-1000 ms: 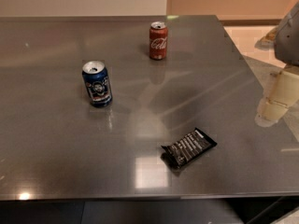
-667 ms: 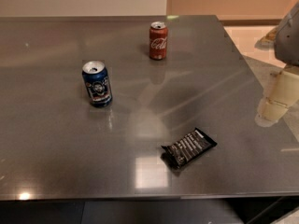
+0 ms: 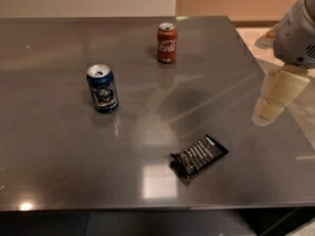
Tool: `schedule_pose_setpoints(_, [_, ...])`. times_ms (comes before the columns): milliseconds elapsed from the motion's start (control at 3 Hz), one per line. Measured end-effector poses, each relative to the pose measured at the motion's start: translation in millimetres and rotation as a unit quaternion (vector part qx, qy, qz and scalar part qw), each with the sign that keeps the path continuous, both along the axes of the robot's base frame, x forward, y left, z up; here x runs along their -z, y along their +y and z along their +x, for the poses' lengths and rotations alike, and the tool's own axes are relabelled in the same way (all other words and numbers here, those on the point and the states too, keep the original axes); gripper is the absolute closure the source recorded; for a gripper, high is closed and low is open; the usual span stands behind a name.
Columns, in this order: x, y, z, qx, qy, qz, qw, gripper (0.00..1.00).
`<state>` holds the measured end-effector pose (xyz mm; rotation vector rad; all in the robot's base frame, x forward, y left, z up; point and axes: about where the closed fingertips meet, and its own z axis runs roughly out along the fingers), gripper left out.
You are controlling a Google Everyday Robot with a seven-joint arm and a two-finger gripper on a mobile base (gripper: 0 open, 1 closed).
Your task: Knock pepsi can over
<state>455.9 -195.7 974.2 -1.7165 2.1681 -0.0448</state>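
Well to the left of the claw (image 3: 269, 107), which hangs at the table's (image 3: 59, 146) right edge, its opening impossible to tell, stands the pepsi can (image 3: 102, 88), upright and untouched.

The cream, blocky plastic gripper (image 3: 269, 106) hangs at the far right of the view. Directly above it sits a rounded pale-grey arm housing (image 3: 295, 33) with a patch of small dark vent holes.

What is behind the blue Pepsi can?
Farther back right stands a Coca-Cola can. The pepsi can hides a little tabletop. The gripper hangs off its right edge.
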Motion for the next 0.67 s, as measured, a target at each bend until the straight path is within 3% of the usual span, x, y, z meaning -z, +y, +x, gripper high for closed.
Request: schedule_pose_setpoints(667, [27.4,78.7,48.8,-0.033,-0.030,0.077,0.9960,0.00])
